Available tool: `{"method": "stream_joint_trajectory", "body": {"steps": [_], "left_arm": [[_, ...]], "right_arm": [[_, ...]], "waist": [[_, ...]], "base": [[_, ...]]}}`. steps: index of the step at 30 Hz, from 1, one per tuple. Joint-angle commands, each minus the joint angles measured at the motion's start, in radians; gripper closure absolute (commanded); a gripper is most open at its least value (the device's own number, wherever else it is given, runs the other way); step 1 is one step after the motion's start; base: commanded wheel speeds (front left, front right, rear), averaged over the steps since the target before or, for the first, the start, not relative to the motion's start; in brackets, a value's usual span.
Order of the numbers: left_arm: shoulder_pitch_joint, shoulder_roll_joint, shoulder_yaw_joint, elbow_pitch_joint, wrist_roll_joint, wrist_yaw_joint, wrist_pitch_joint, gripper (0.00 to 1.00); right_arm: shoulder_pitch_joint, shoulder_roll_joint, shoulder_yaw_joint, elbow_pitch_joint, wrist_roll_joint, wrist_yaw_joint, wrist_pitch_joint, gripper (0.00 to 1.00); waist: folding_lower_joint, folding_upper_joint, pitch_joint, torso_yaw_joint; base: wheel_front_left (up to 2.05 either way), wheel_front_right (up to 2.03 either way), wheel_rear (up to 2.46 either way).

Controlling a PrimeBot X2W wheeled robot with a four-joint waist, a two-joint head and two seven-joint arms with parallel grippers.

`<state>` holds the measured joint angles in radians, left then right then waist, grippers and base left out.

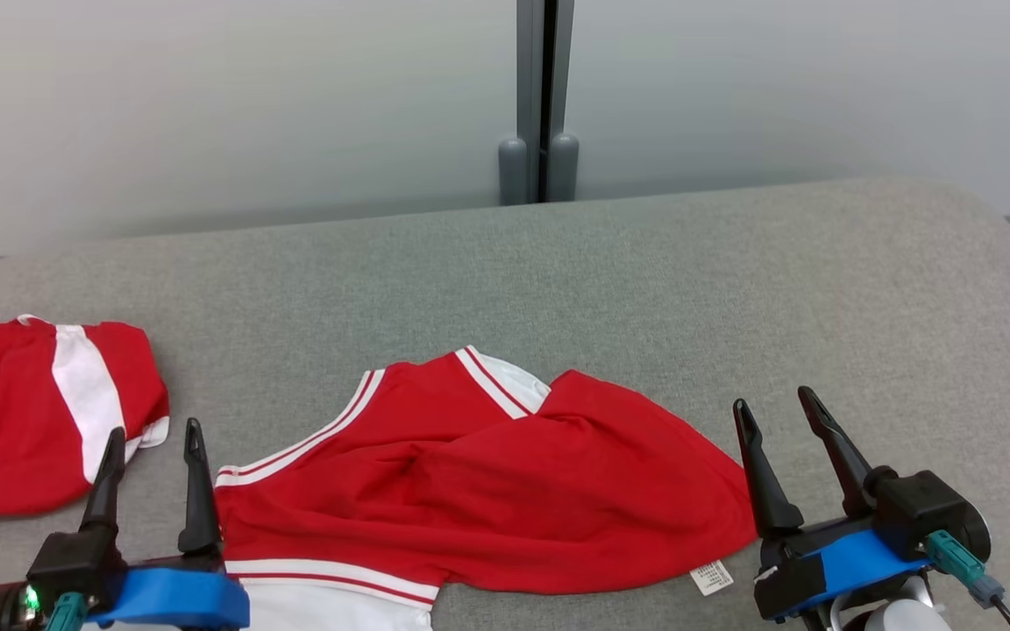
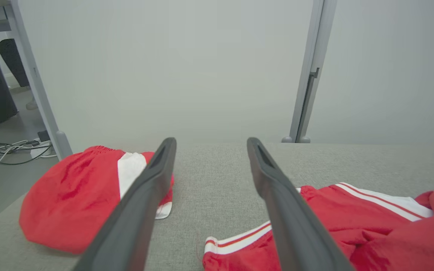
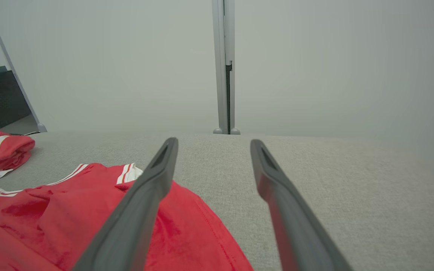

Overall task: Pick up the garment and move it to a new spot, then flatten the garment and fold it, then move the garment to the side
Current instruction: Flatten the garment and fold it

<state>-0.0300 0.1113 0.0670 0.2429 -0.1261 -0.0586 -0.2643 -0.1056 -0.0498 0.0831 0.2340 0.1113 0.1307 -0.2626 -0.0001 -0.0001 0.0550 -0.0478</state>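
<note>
Grey surface (image 1: 645, 263), rumpled red garment (image 1: 487, 473) with white-striped trim, left claw (image 1: 155, 429) and right claw (image 1: 774, 399) spread.

Head camera looks forward and down across the grey surface (image 1: 645, 263) from above, while both wrist cameras sit low and close, skimming along their own jaws toward the back wall (image 1: 207, 105). All three catch the red garment (image 1: 487, 473) and the grey post (image 1: 544, 96).
</note>
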Motion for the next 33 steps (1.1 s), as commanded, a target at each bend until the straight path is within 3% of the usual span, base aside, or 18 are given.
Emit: {"method": "stream_joint_trajectory", "body": {"steps": [1,16,33], "left_arm": [[0.025,-0.010,0.014,-0.033,0.014,-0.004,0.000,0.00],[0.182,-0.046,0.066,-0.193,0.041,-0.050,0.000,0.00],[0.177,-0.043,0.037,-0.191,0.034,-0.074,0.000,0.00]], "right_arm": [[0.015,-0.001,-0.006,-0.005,0.005,0.000,-0.003,0.00],[0.082,-0.001,-0.050,-0.044,-0.002,0.000,-0.003,0.00],[0.090,-0.001,-0.033,-0.032,0.012,0.000,-0.003,0.00]], "waist": [[0.0001,0.0001,-0.013,0.003],[0.0001,0.0001,-0.047,0.029],[0.0001,0.0001,-0.044,0.038]], "base": [[0.00,0.00,0.00],[0.00,0.00,0.00],[0.00,0.00,0.00]]}}
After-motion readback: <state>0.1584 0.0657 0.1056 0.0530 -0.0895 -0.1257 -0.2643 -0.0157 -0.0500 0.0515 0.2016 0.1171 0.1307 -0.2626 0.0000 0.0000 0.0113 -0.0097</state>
